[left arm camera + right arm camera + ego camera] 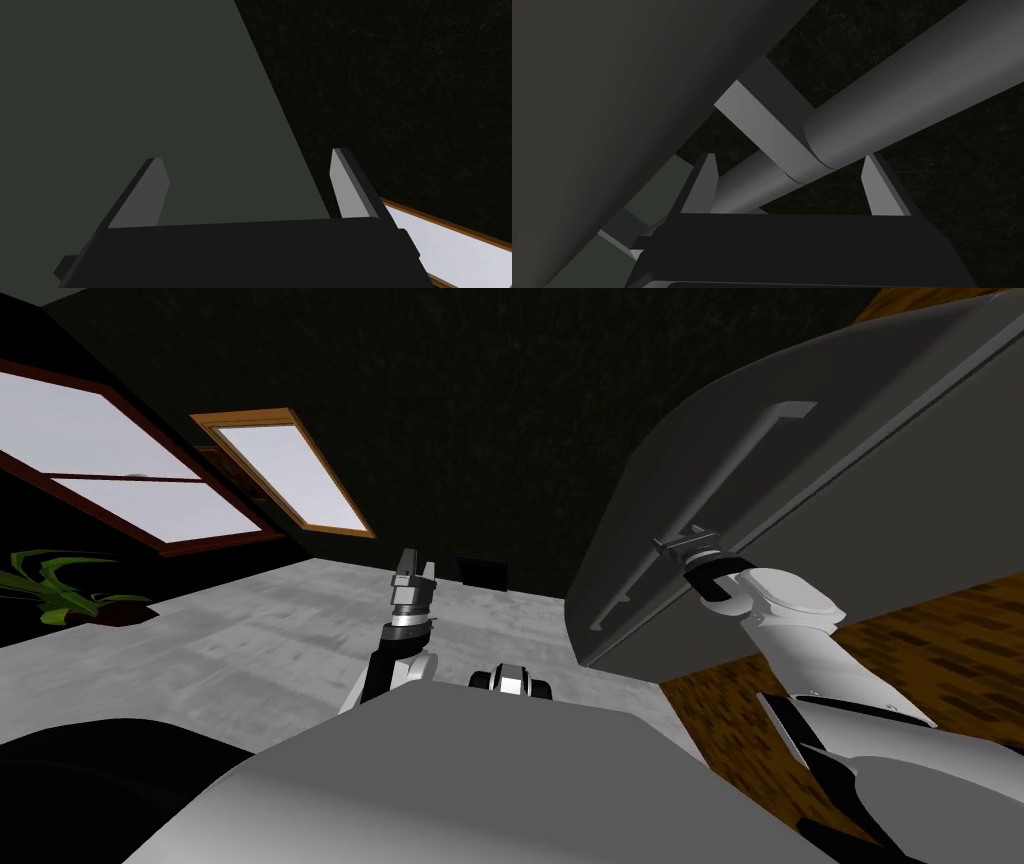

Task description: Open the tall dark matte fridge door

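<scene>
The tall grey fridge door [880, 458] slants across the right of the head view, with a long bar handle [720, 478] running along it. My right gripper [680, 545] is at the lower part of that handle. Seen from the right wrist, the round handle [912, 85] and its mounting bracket [762, 120] pass between the two fingers of the right gripper [789, 158], which stand open and apart from the bar. The door face [612, 100] lies just beside them. My left gripper [415, 573] is raised in front of my chest, its fingers [155, 192] open and holding nothing.
A dark wall stands ahead with a small dark vent [483, 571] at its foot. Two framed windows [120, 468] [290, 473] and a green plant [60, 588] are to the left. The floor is grey [250, 628], and brown wood [900, 658] stands beside the fridge.
</scene>
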Available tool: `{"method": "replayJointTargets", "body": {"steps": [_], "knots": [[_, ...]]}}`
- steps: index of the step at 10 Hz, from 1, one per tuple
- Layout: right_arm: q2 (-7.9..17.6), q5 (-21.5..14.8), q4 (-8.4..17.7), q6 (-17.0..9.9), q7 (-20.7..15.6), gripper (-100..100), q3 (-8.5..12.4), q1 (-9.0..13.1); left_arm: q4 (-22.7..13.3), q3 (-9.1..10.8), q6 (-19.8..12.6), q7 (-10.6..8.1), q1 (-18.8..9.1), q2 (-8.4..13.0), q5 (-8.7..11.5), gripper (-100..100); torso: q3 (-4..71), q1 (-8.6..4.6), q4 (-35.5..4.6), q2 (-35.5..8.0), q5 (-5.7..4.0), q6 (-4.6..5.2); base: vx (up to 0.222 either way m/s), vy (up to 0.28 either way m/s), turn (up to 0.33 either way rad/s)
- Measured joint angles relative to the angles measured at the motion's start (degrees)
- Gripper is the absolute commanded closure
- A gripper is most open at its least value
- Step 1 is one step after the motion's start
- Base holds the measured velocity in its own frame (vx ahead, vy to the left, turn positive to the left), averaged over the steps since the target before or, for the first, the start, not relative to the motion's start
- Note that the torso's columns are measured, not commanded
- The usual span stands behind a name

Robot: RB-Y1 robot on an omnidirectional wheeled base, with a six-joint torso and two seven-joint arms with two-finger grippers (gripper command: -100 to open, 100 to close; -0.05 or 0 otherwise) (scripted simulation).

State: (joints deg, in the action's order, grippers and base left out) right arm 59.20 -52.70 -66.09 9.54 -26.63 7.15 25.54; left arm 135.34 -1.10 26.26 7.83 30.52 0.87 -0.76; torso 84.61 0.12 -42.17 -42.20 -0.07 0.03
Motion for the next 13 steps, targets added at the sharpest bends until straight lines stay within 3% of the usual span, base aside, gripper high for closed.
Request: {"method": "replayJointTargets", "body": {"steps": [4,8,11,13], "knots": [[0.89,-0.09,2.33,-2.46,-0.21,100,-0.04,0.03,0.01,-0.01,0.00,0.00,0.00,-0.01,0.00,0,0.40,0.10,0.04,0.47,0.28,-0.47,0.112,0.249,-0.008],[3.40,0.34,4.67,-6.17,0.31,100,-0.26,-0.78,0.01,-0.02,0.01,0.00,0.01,-0.02,0.00,0,0.49,0.20,-0.01,0.59,0.41,-0.52,0.113,0.302,-0.004],[3.49,-0.19,7.71,-7.31,-0.91,100,1.27,-0.42,0.01,-0.01,0.01,0.00,0.02,-0.01,0.00,0,0.49,-0.03,-0.06,0.58,0.40,-0.37,0.175,0.309,0.006],[4.52,0.16,8.92,-9.75,-0.64,100,0.15,-0.34,0.01,-0.01,0.01,0.00,0.01,-0.01,0.00,0,0.54,-0.24,-0.10,0.56,0.46,-0.52,0.137,0.277,0.007]]}}
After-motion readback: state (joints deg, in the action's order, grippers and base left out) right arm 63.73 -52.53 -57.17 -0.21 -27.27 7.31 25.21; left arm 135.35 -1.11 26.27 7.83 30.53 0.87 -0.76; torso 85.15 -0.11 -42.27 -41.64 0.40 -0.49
